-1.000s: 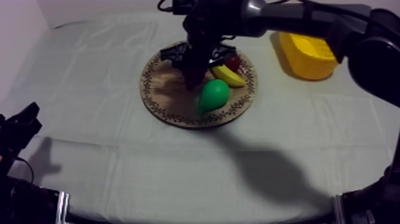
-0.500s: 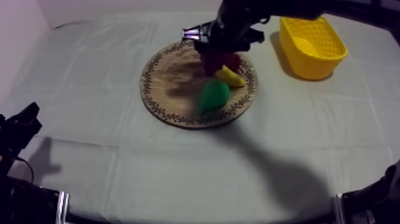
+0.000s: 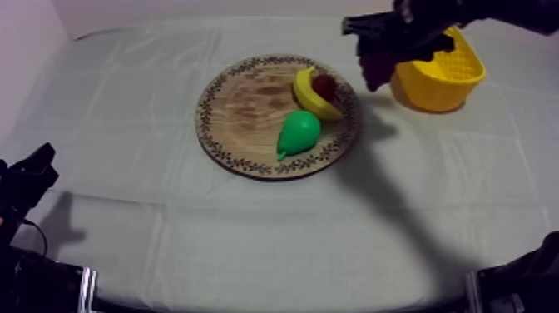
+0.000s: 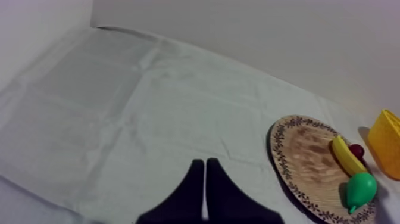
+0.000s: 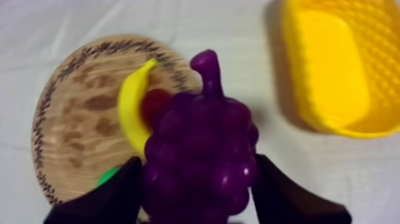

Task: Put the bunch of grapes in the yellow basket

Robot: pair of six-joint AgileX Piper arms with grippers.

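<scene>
Grapes, top view: bunch of grapes point(image 3: 377, 75) hangs clear of the cloth in the right gripper point(image 3: 381, 60); it is off the wooden board point(image 3: 249, 108) and just beside the board-facing wall of the yellow basket point(image 3: 441, 91); not yet over the opening, so the carry looks nearly but not fully done
Board, top view: banana point(image 3: 309, 96), small red fruit point(image 3: 324, 85) and pear point(image 3: 298, 131) lie on the board's basket side; the other half is bare wood
Left arm, top view: left gripper point(image 3: 29, 179) sits at the table's left edge, well apart from all fruit; parked, it seems, to leave the other arm a free path
Fingers, left wrist view: the left gripper's two black fingers lie together as a narrow wedge over the cloth point(image 4: 119, 107), nothing between them; board and fruit lie off to the right, with a corner of the basket beyond
Grip, right wrist view: black fingers point(image 5: 113, 196) press both flanks of the bunch, its stem standing free; likely held by the body because the stem offers too little to clamp
Target, right wrist view: the basket's open mouth lies off to one side of the bunch, apart from it; board, banana and red fruit sit under and behind the bunch; letting go here would probably drop it on cloth or rim, so more sideways travel is needed
</scene>
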